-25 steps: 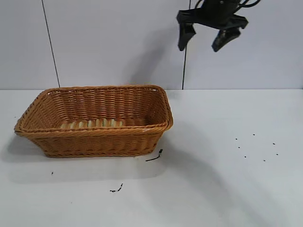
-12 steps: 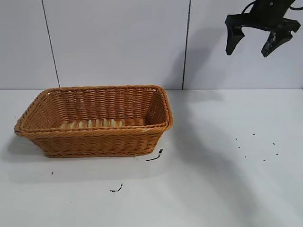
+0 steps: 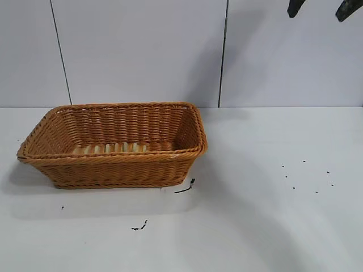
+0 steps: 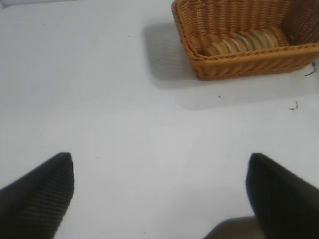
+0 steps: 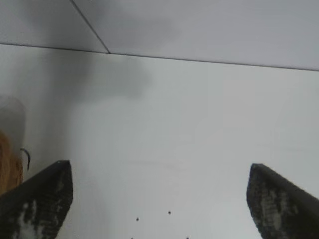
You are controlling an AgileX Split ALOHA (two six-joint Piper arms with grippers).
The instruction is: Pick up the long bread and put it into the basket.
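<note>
The orange-brown wicker basket stands on the white table at the left. The long bread, tan with striped ridges, lies inside it along the near wall; it also shows in the left wrist view inside the basket. My right gripper is open and empty, high at the top right edge of the exterior view, only its fingertips showing. In its own view it hangs over bare table. My left gripper is open and empty, well away from the basket, out of the exterior view.
Small dark specks lie on the table at the right. A short black scrap lies by the basket's near right corner, another nearer the front. A white wall with vertical seams stands behind the table.
My right gripper has risen and moved right, from above the basket's right end to the top right edge of view. The basket and bread have not moved.
</note>
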